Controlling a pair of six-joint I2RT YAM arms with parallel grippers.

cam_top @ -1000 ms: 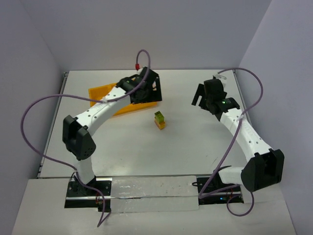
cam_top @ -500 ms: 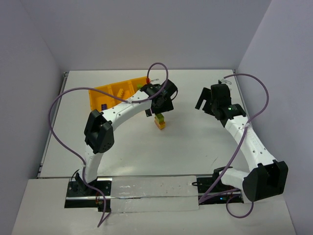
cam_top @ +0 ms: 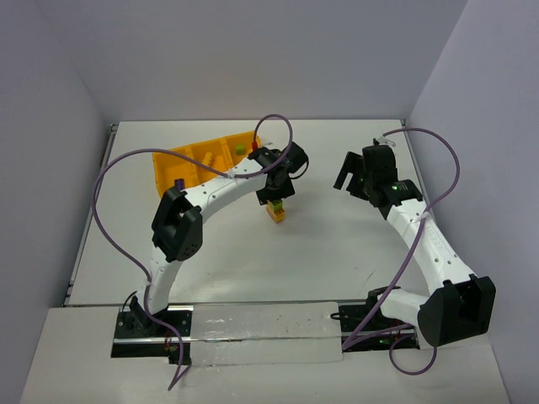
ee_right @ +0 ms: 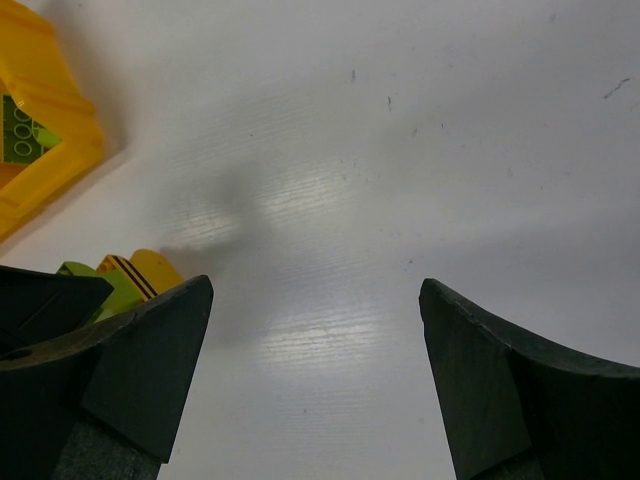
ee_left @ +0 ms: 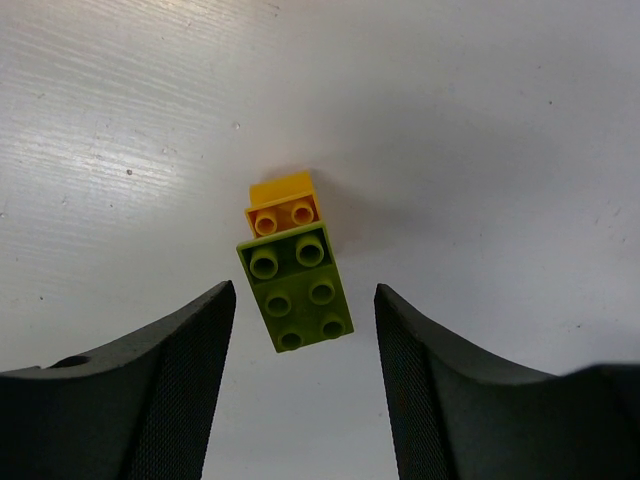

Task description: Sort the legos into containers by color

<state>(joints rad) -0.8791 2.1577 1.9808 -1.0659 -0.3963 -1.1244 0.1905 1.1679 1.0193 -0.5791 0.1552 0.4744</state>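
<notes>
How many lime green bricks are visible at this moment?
2. One green brick tops the orange-yellow brick on the table, under the open left gripper; another lies in the tray's end compartment. The left arm may hide others.

Outside the tray [ee_right: 45, 95]: one lime brick [ee_left: 297, 288], one yellow brick [ee_left: 284, 203].

A lime green brick [ee_left: 296, 288], two studs wide and three long, sits stacked on an orange-yellow brick [ee_left: 284, 205] directly between the left claw's [ee_left: 302, 295] spread fingers. The orange-yellow tray [cam_top: 181, 164] lies to the claw's left, with a green brick [cam_top: 240, 149] in its nearest compartment and a dark purple brick [cam_top: 178, 183] in its farthest.
</notes>
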